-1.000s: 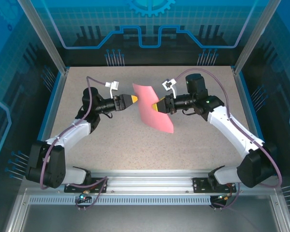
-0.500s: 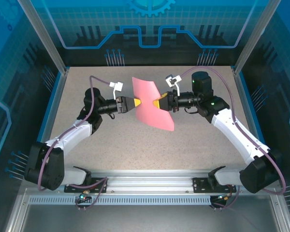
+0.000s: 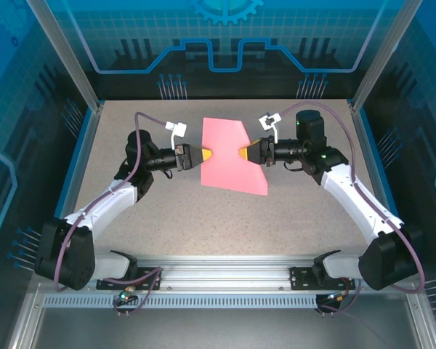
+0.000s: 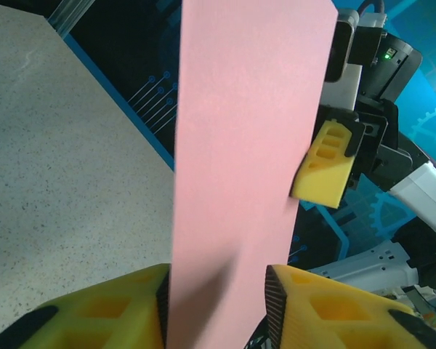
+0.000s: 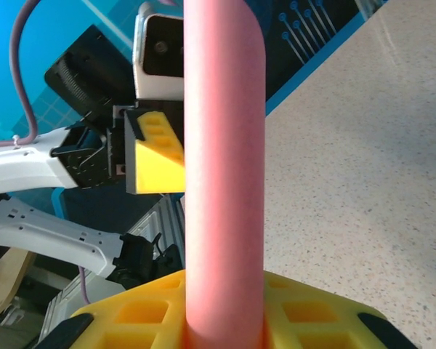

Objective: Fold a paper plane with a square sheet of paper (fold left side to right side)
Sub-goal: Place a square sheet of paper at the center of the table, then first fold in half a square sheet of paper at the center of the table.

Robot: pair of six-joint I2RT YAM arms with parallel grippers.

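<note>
The square sheet of paper (image 3: 232,158) hangs in the air above the middle of the table (image 3: 167,214), one face turned up toward the overhead camera. At its left edge, the left gripper (image 3: 207,153) has a yellow finger on either side, but I cannot tell whether it is pinching. At the right edge, the right gripper (image 3: 245,151) is clamped on the sheet.

Centre blocked: square sheet of paper (image 3: 234,156) held aloft; open tabletop (image 3: 203,225) toward near edge.
</note>
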